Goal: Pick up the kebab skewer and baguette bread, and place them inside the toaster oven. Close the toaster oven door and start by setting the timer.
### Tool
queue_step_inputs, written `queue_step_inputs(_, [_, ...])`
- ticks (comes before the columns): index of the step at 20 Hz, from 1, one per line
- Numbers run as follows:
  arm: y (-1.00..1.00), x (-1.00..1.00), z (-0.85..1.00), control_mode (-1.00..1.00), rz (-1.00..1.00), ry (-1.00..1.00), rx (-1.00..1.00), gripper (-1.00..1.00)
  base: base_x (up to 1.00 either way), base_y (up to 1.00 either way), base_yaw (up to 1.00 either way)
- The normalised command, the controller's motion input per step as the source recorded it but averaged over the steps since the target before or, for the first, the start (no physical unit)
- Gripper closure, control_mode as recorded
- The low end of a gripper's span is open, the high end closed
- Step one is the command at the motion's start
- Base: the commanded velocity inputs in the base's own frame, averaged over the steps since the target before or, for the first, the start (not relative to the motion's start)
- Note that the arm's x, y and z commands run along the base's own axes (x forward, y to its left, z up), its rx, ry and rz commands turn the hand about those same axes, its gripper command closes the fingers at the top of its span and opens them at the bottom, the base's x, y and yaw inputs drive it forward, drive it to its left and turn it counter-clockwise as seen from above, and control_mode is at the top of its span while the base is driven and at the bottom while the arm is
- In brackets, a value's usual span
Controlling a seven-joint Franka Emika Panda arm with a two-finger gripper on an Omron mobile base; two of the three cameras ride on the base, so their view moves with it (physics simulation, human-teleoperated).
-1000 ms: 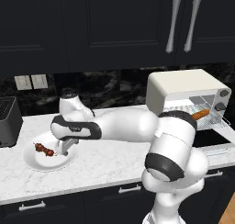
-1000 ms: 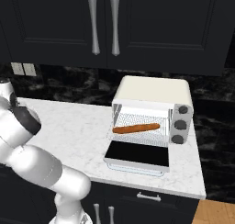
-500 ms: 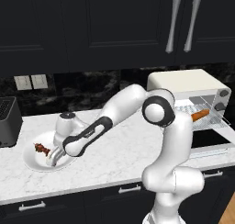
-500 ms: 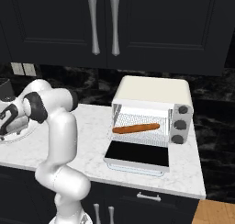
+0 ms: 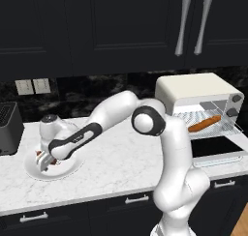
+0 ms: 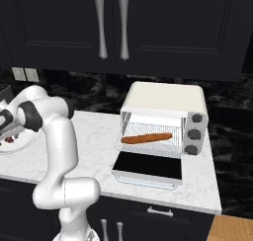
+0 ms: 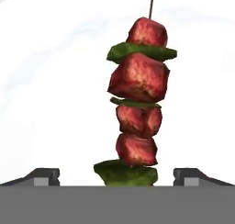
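The claw [image 5: 42,161] hangs wide over the skewer [image 7: 138,106] on the plate [image 5: 68,169], with the baguette [image 6: 147,138] on the open oven's [image 6: 165,99] rack.

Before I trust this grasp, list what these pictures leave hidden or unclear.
- Kebab skewer: hand view's bottom edge cuts off its near end.
- Gripper: in the left base view, too small to show whether its fingertips touch the skewer or the white plate.
- White plate: right base view's left edge crops it.
- Toaster oven knobs: markings too small to read.
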Motion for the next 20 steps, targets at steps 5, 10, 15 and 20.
queue_step_inputs(5, [0.01, 0.38, -0.02, -1.00, -0.03, 0.04, -0.09, -1.00, 0.00, 0.00, 0.00])
queue_step_inputs(10, [-0.04, 0.05, -0.15, -1.00, -0.05, 0.11, -0.05, -1.00, 0.00, 0.00, 0.00])
queue_step_inputs(15, [0.00, -0.10, -0.20, -1.00, -0.07, 0.12, -0.03, -1.00, 0.00, 0.00, 0.00])
queue_step_inputs(20, [-0.03, 0.00, -0.23, -1.00, -0.06, 0.11, 0.00, 1.00, 0.00, 0.00, 0.00])
